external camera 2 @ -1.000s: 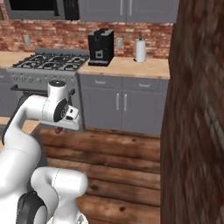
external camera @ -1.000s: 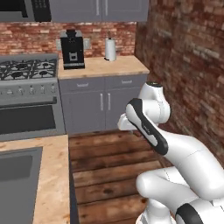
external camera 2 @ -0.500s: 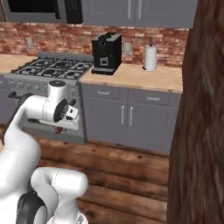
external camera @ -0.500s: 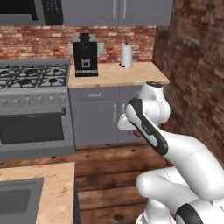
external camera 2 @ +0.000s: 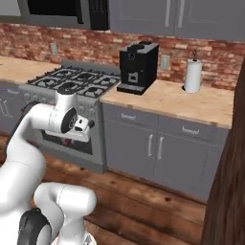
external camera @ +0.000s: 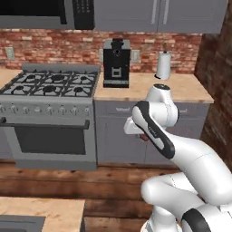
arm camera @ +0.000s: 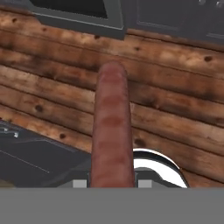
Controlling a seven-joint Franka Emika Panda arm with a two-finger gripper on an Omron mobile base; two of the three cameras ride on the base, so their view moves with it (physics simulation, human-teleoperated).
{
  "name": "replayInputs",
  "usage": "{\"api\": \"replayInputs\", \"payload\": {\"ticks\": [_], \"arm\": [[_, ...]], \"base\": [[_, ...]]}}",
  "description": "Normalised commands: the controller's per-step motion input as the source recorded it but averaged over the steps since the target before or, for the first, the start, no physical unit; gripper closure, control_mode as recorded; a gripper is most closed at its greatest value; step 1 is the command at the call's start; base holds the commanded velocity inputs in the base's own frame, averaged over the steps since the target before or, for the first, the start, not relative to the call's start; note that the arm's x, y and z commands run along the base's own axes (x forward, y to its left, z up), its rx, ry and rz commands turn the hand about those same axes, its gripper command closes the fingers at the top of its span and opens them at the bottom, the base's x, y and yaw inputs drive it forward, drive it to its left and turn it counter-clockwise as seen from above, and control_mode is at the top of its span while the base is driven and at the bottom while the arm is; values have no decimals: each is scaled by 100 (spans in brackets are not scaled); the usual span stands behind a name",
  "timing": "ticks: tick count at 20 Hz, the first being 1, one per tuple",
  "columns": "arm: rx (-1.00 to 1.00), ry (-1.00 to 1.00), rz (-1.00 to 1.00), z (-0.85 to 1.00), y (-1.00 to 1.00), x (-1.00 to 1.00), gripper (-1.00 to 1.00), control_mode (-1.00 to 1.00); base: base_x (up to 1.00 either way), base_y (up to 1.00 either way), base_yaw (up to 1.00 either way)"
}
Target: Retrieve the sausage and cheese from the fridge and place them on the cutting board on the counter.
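The sausage [arm camera: 112,131], a reddish-brown cylinder, sticks straight out from my gripper [arm camera: 111,183], which is shut on its near end, over the wooden plank floor. In the left base view the gripper [external camera: 142,137] hangs folded in close to the arm, with a bit of red showing at it. The right base view has the gripper [external camera 2: 72,140] low, in front of the oven. A tan counter [external camera: 186,93] runs along the brick back wall [external camera 2: 177,100]. The cheese, the fridge and the cutting board are out of view.
A gas stove with oven [external camera: 50,113] stands left of the counter, a microwave [external camera: 41,11] above it. A black coffee machine [external camera: 116,63] and a paper towel roll [external camera: 163,65] stand on the counter. A brick wall [external camera: 222,90] rises at right. A second worktop corner [external camera: 41,213] lies at lower left.
The whole scene has slid to the right in both base views, so the base has turned or driven. The arm holds the same folded pose, still shut on the sausage.
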Motion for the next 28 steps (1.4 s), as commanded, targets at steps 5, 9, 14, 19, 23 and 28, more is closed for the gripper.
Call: {"api": "replayInputs", "payload": {"ticks": [5, 9, 14, 19, 23, 28], "arm": [[0, 0, 0, 0, 0, 0, 100, 100], [0, 0, 0, 0, 0, 0, 100, 100], [0, 0, 0, 0, 0, 0, 100, 100], [0, 0, 0, 0, 0, 0, 100, 100], [0, 0, 0, 0, 0, 0, 100, 100], [0, 0, 0, 0, 0, 0, 100, 100]], "base": [[70, -1, 49], [70, -1, 49], [68, -1, 48], [67, -1, 50], [68, 0, 48], [72, -2, 40]]}}
